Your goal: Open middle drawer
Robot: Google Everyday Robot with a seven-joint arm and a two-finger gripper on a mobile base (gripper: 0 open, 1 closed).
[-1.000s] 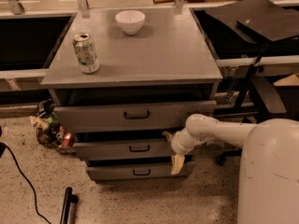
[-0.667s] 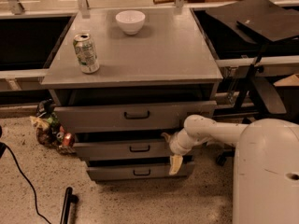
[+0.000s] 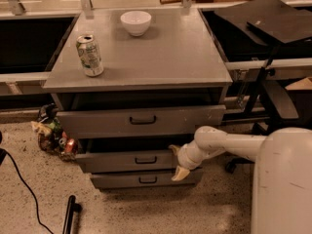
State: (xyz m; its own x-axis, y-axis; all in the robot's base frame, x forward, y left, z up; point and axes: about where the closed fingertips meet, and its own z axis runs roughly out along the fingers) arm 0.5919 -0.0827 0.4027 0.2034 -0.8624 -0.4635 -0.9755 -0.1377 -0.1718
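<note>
Cabinet: a grey metal cabinet (image 3: 161, 57) with three drawers stacked at its front.
Middle drawer: the middle drawer (image 3: 122, 161) sits between the tall top drawer (image 3: 97, 123) and the narrow bottom drawer (image 3: 117, 181). Its front stands a little forward of the bottom one, with a dark gap above it.
Handle: the small black bar handle (image 3: 146, 160) is at the centre of that front, well to the left of the gripper.
Gripper: the gripper (image 3: 177, 162) is at the right end of the middle drawer's front. Its two pale fingers (image 3: 179, 173) are spread wide, one above the other. They seem to straddle the front's edge, but I cannot tell whether they touch it.
Drawer contents: the gaps above the top and middle drawers are too dark to show any.
Bowl: a white bowl (image 3: 135, 22) stands upright at the back of the cabinet top; its visible inside is plain white.
Can: a can (image 3: 89, 55) stands upright near the front left corner, well apart from the bowl.
</note>
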